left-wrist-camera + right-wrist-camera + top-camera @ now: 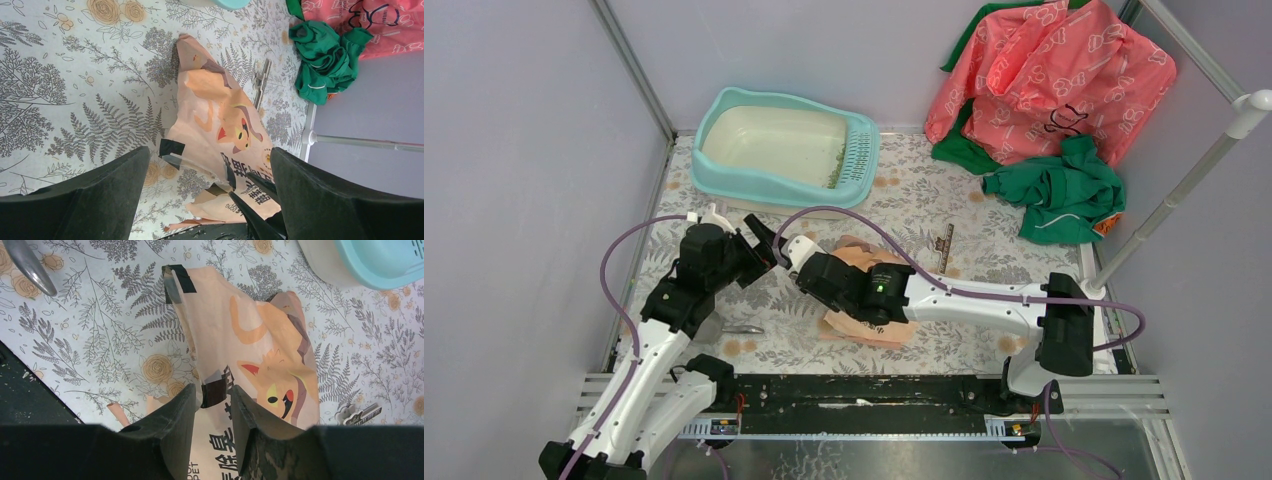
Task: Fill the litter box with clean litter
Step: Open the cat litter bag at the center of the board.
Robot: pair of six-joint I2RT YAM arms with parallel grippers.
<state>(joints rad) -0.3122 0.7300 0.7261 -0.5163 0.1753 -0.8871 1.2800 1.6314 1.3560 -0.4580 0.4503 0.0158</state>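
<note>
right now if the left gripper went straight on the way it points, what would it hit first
Probably the peach paper bag: it lies straight ahead between the left gripper's open fingers. The right gripper, pinching the bag's taped edge, sits close alongside; depth is unclear.

Bright, even light — soft shadows, sharp focus

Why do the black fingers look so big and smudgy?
Left wrist: the left fingers sit right by the lens, so they look huge and soft, while the paper bag is sharp. Right wrist: same, right fingers dark with little detail. Top view: even light, faint shadows.
</note>
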